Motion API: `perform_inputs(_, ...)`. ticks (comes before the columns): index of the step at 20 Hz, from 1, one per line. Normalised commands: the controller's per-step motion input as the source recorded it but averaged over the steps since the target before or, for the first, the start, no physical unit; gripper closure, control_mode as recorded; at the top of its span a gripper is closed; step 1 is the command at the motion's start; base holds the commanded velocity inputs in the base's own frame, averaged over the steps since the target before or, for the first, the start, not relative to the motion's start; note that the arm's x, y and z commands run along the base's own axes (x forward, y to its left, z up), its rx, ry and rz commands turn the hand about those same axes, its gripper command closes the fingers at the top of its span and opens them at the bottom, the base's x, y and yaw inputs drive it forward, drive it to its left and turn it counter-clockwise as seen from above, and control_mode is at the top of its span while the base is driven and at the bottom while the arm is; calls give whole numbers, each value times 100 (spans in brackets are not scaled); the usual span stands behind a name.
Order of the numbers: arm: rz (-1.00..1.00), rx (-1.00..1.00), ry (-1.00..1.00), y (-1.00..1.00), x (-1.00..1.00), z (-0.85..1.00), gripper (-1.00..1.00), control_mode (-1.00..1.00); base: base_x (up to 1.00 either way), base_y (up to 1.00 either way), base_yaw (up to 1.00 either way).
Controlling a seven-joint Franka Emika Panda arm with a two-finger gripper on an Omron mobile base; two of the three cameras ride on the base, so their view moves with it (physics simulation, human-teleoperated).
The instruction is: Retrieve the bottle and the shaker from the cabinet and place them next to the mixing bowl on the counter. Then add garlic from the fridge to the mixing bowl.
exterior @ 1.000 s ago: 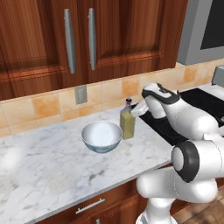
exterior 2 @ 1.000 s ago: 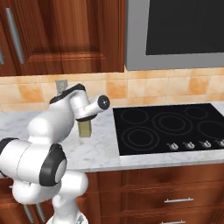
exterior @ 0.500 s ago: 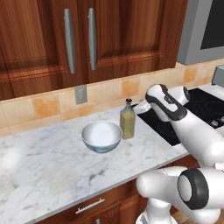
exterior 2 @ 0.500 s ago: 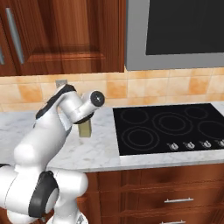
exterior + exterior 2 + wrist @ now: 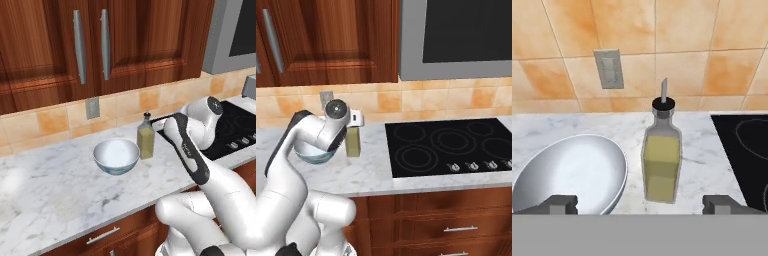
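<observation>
A: Starting at the left of the hand view, the mixing bowl (image 5: 572, 172) sits on the white marble tabletop (image 5: 697, 150), round, glossy and pale, with nothing visible inside it.

B: And just to its right stands the bottle (image 5: 661, 159), upright, square-sided, full of yellow-olive liquid, dark top with a thin spout. It is just beside the bowl's rim; whether they touch cannot be told from here.

A: Behind them the tan tiled wall carries a grey outlet plate (image 5: 609, 68). Far right, the black cooktop (image 5: 747, 150) edges in.

B: What about the tool (image 5: 644, 204)?

A: Released, jaws spread wide. Its two dark fingertips (image 5: 559, 203) stand at the bottom of the hand view, well apart, one below the bowl and one right of the bottle, with nothing between them.

B: The left base view agrees: bowl left, bottle right beside it, the white arm (image 5: 192, 150) reaching in from the right, short of the bottle.

A: In the right base view the arm covers most of the bowl, the bottle stands just right of it, and the cooktop lies further right on the tabletop.
</observation>
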Motion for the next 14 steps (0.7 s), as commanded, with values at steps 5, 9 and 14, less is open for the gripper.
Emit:
perform_inputs(5, -8, 0, -3, 11, -95, 62, -100, -100, 0, 0, 0)
perform_inputs(9, 5, 0, -17, 26, -97, 71, -100, -100, 0, 0, 0)
perform_inputs(14, 4, -2, -22, 28, -92, 88, -100, -100, 0, 0, 0)
